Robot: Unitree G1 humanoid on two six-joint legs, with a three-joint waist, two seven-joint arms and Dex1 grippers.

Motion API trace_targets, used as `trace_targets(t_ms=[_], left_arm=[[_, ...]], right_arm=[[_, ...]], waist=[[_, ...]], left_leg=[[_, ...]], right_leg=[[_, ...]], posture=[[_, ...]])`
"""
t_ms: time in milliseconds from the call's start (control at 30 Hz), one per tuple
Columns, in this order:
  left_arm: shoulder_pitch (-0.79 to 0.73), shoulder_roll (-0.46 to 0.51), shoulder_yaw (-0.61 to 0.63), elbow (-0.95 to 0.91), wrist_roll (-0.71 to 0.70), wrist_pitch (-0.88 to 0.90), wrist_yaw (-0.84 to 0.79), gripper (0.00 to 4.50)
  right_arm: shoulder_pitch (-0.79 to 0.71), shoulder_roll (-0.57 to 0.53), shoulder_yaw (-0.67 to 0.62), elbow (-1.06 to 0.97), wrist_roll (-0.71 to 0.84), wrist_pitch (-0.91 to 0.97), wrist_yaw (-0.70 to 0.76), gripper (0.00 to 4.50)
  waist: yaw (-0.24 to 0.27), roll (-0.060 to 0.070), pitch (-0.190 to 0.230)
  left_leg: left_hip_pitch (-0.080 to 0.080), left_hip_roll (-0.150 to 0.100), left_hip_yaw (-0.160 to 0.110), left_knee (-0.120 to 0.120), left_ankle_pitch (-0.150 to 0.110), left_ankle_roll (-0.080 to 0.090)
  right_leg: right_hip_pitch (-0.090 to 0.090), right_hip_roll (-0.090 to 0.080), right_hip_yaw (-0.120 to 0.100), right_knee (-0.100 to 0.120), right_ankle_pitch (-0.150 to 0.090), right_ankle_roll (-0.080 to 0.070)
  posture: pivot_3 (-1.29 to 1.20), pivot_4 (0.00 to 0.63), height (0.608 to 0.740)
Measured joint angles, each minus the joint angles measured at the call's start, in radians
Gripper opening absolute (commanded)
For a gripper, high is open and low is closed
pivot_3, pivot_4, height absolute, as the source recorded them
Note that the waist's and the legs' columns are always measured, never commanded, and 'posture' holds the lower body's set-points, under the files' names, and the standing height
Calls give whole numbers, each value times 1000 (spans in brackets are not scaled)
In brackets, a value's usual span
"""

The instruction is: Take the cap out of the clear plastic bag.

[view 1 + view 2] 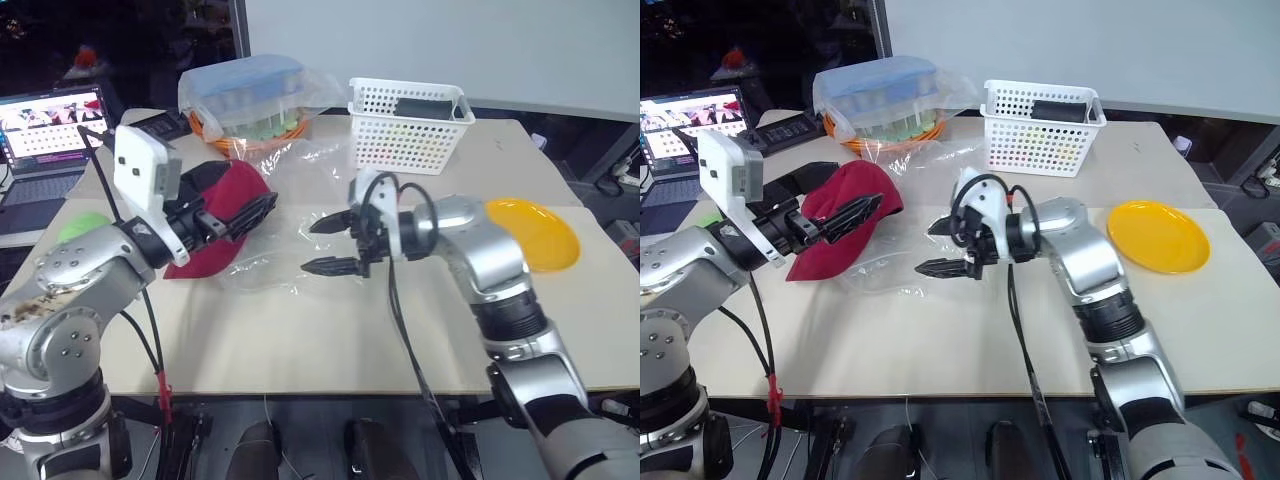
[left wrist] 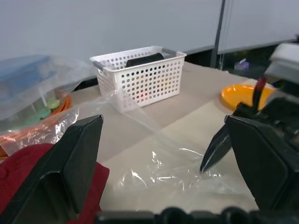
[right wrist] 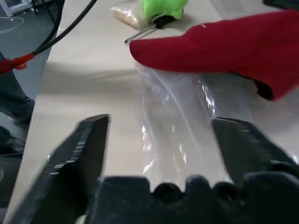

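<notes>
Right eye view showed the cap [image 1: 845,225] at centre-left, seemingly out of the clear plastic bag [image 1: 905,262] — left pincer [image 1: 855,213] and right pincer [image 1: 945,245] both gaped empty; job looked done.

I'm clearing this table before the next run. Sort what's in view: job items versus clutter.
Job: soft maroon fabric cap; flat clear crinkly plastic bag.

Clutter: round yellow plate; white perforated plastic basket; plastic-draped blue box on orange basket; bright green soft lump.
</notes>
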Motion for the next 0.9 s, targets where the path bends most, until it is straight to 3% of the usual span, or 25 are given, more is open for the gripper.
trace_targets(t_ms=[133,233,300,433,567,767,900], left_arm=[[3,-3,20,1,-72,28,39,4500],[9,-39,111,3,-174,25,116,4500],[69,-41,176,-2,-169,1,160,4500],[265,-69,199,-16,5,-99,263,4500],[450,-166,158,-21,202,-245,335,4500],[642,-353,57,-9,329,-476,314,4500],[721,-388,8,32,418,-585,296,4500]], right_arm=[[51,-64,-37,-59,83,47,33,4471],[56,-60,-142,-19,119,31,-44,4471],[60,-54,-217,41,103,-24,-139,4471],[103,-6,-281,160,30,-148,-345,4471],[211,63,-318,246,1,-185,-492,4471],[470,169,-317,255,-145,-430,-796,4471],[592,183,-316,240,-196,-568,-879,4471]], waist=[[4,0,0],[2,-1,0],[0,-1,0],[-1,-1,0],[6,-1,-1],[14,-1,-3],[7,0,-5]], left_leg=[[0,0,0,0,0,0],[0,0,0,0,0,0],[4,0,1,-1,0,0],[4,0,2,-2,0,-1],[4,0,3,-2,-1,-1],[1,0,5,-2,-2,-2],[6,0,8,-2,-2,-2]], right_leg=[[0,0,0,0,0,0],[0,0,0,0,0,0],[3,0,2,0,0,-1],[2,0,3,0,1,-3],[3,0,4,-2,1,-3],[1,-2,4,-5,1,-2],[4,-2,6,-5,-4,0]], posture=[[0,150,730],[0,150,730],[0,150,730],[0,150,730],[0,150,730],[0,150,730],[0,150,730]])
